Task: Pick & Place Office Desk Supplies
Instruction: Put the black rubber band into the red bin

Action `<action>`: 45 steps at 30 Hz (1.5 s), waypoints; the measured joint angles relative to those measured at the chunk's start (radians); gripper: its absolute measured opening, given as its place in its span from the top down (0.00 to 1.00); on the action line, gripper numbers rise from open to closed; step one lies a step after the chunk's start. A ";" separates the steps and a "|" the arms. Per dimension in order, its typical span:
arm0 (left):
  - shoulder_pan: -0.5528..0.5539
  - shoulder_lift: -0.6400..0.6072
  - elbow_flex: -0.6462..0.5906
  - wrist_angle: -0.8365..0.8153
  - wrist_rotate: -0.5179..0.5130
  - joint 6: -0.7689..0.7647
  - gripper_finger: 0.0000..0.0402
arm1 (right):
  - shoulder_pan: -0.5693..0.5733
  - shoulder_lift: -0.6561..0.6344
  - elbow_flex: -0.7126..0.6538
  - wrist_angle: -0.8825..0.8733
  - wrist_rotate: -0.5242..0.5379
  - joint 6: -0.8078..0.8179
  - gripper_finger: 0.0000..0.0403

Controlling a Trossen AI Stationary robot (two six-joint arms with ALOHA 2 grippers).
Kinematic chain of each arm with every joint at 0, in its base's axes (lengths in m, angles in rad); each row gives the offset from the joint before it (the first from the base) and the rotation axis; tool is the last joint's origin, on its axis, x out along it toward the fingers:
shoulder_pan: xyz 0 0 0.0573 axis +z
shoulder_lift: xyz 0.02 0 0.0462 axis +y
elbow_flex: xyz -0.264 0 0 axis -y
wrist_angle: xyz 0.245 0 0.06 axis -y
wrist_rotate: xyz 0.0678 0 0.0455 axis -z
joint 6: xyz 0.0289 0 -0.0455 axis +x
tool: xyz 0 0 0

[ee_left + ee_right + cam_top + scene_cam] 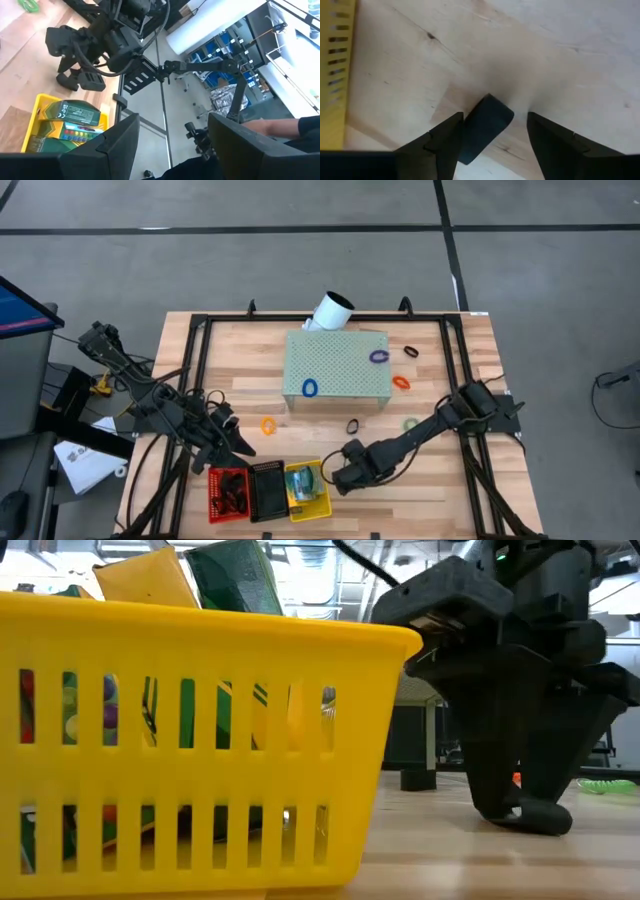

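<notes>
Table (440,480) carries a pale green perforated block (345,365) at centre, the landmark. Yellow basket (322,505) sits at the near edge, in front of the block, holding crayon boxes (77,114). Right gripper (340,477) is lowered just beside the basket, fingers released and standing apart over a small dark piece (482,127) lying on the wood. Left gripper (245,448) hovers near the red and black baskets, fingers parted, nothing visibly held. Coloured loops lie on and around the block.

Pale, smooth wooden table (440,490) – visible grain, glossy yellow slotted plastic basket (200,660), matt dark gripper fingers (440,145).
</notes>
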 joint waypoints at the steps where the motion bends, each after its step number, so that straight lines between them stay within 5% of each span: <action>1: 0.000 0.000 0.000 0.000 0.000 0.000 0.42 | 0.003 -0.006 0.000 -0.010 0.011 0.007 0.50; 11: 0.000 0.000 0.000 -0.001 0.000 0.000 0.42 | 0.004 -0.023 0.006 0.042 0.049 -0.063 0.97; 15: 0.000 0.000 0.000 -0.001 0.000 0.000 0.45 | 0.016 -0.023 0.079 0.000 0.081 -0.075 0.97; 20: 0.000 0.000 0.000 -0.001 -0.001 0.000 0.47 | 0.037 -0.038 0.296 -0.210 0.252 -0.112 0.99; 26: 0.021 0.023 0.000 0.000 -0.052 0.016 0.45 | 0.022 -0.040 0.575 -0.302 0.433 -0.343 0.99; 34: 0.121 0.121 0.000 0.169 -0.057 0.014 0.37 | -0.029 -0.040 0.758 -0.260 0.469 -0.562 1.00; 45: 0.229 0.267 0.000 0.346 -0.011 0.012 0.42 | -0.079 -0.040 0.771 -0.163 0.460 -0.652 1.00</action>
